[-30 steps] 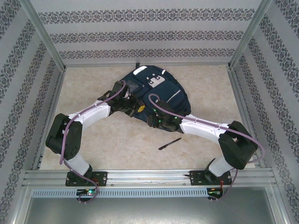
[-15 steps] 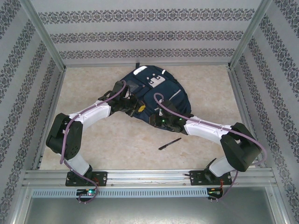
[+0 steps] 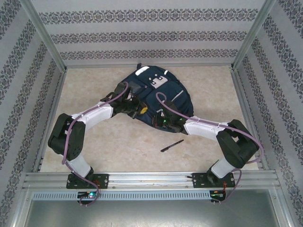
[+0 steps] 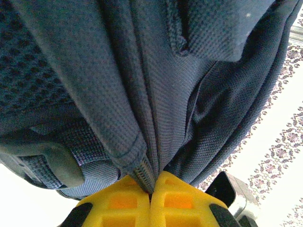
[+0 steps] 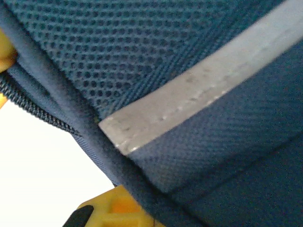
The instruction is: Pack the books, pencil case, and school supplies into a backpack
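Right gripper [image 3: 164, 122] sits just beyond the black pen [image 3: 172, 145], which lies alone on the table [image 3: 118, 142] right of centre, towards the near edge and well apart from the bag. Its jaws are pressed together at the near rim of the backpack [image 3: 175, 101]. One yellow finger [image 5: 113, 208] shows under a piped seam that runs into the grip, beside a pale trim stripe [image 5: 199, 92] and blue mesh.

Slightly farther back and to the left, the left gripper [image 4: 151, 182] is clamped tight, its yellow fingers [image 4: 123, 201] pinching a fold of the backpack's navy fabric along a zipper [image 4: 144, 170].

The backpack lies flat at mid-table and reaches towards the far edge, its white patches [image 3: 158, 81] at the far end.
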`<state>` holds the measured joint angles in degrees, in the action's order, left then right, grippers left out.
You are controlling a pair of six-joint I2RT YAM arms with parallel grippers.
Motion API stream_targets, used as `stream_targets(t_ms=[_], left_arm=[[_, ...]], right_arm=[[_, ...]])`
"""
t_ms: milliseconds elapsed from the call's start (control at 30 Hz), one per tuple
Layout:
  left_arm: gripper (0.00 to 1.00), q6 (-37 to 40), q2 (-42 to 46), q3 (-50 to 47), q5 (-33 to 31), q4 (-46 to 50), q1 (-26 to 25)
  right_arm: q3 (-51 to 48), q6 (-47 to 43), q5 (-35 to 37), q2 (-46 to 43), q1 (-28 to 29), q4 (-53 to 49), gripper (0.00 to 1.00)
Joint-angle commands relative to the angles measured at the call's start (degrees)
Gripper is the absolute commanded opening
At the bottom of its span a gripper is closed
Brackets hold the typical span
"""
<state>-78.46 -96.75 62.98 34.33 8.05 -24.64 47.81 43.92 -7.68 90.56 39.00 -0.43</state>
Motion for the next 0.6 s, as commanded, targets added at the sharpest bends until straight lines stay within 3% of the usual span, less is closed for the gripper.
stream_targets(t_ms=[0, 167, 433, 567], left_arm=[[0.0, 1.0, 0.7, 0.4, 4.8, -1.1, 0.0], [0.0, 2.8, 1.6, -1.2, 4.0, 0.2, 3.3], [0.0, 8.0, 1.0, -0.1, 3.2, 3.4, 7.2], [0.0, 8.7, -1.1, 0.3, 3.3, 1.0, 8.1]], right_arm=[[0.4, 3.8, 7.4, -2.1, -1.4, -0.7, 0.0], [-3.1, 5.1, 1.4, -5.5, -6.0, -3.7, 0.0], [-5.9, -13.9, -16.3, -8.3, -10.4, -3.6, 0.0], [-5.9, -19.1, -33.3, -8.3, -12.2, -0.9, 0.0]])
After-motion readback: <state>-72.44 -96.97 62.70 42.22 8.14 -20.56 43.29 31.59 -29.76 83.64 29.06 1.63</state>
